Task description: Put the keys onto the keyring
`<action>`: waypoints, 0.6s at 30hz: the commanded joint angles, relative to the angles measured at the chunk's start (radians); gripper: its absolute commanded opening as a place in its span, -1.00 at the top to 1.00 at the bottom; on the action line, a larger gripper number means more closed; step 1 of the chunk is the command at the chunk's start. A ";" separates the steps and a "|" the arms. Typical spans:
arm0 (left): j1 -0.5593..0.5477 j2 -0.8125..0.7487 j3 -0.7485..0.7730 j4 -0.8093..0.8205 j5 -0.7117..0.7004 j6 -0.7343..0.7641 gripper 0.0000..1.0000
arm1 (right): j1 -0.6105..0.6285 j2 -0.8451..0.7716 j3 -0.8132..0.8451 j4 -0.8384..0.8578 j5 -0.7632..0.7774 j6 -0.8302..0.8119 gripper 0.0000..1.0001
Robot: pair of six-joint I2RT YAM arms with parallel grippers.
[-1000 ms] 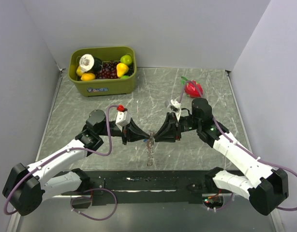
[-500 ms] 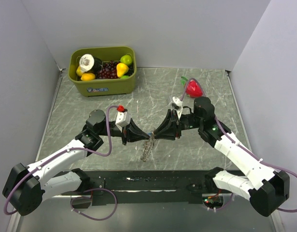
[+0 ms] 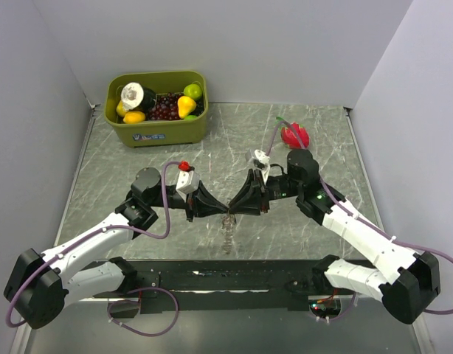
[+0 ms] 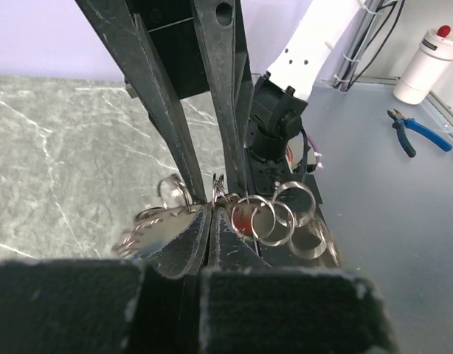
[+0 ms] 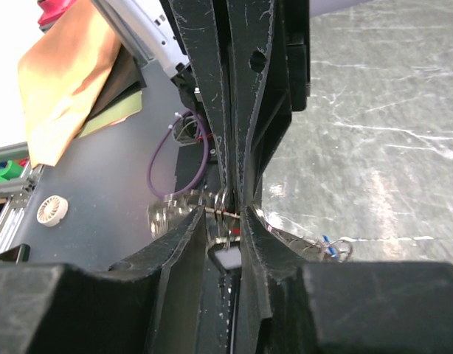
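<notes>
A top camera looked steeply down from high behind the near edge, taking in the whole bench [image 3: 138, 158]. Each wrist camera peered out along its own arm's end at very close range, left gripper [image 4: 212, 215] and right gripper [image 5: 230, 214] facing head-on; all three views shared the bunch of keys [image 3: 228, 233] hanging where the two tips met

Silvery keys [image 3: 228, 237] in bunch under keyring [image 3: 227, 214]

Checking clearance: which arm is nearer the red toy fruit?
Right. The right arm sits close beside the red toy fruit; the left arm is far to its left.
</notes>
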 commanded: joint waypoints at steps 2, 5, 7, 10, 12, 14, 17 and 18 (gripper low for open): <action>-0.009 -0.013 0.011 0.096 0.016 -0.006 0.98 | 0.041 0.021 0.036 0.027 0.064 -0.015 0.48; -0.009 -0.020 0.011 0.085 0.013 0.002 0.98 | 0.042 0.021 0.040 0.014 0.082 -0.018 0.86; -0.009 -0.030 0.008 0.085 0.007 0.006 0.98 | 0.042 0.019 0.049 -0.019 0.096 -0.026 1.00; -0.008 -0.034 0.011 0.070 0.002 0.018 0.98 | 0.042 0.019 0.059 -0.050 0.113 -0.043 1.00; -0.009 -0.036 0.028 0.006 -0.004 0.040 0.98 | 0.041 0.021 0.073 -0.073 0.128 -0.059 1.00; -0.009 -0.045 0.055 -0.063 -0.015 0.092 0.98 | 0.041 0.024 0.090 -0.134 0.145 -0.081 1.00; -0.008 -0.062 0.110 -0.246 -0.056 0.201 0.85 | 0.042 0.039 0.138 -0.247 0.184 -0.173 1.00; -0.009 -0.065 0.124 -0.290 -0.079 0.224 0.62 | 0.042 0.047 0.161 -0.269 0.190 -0.188 1.00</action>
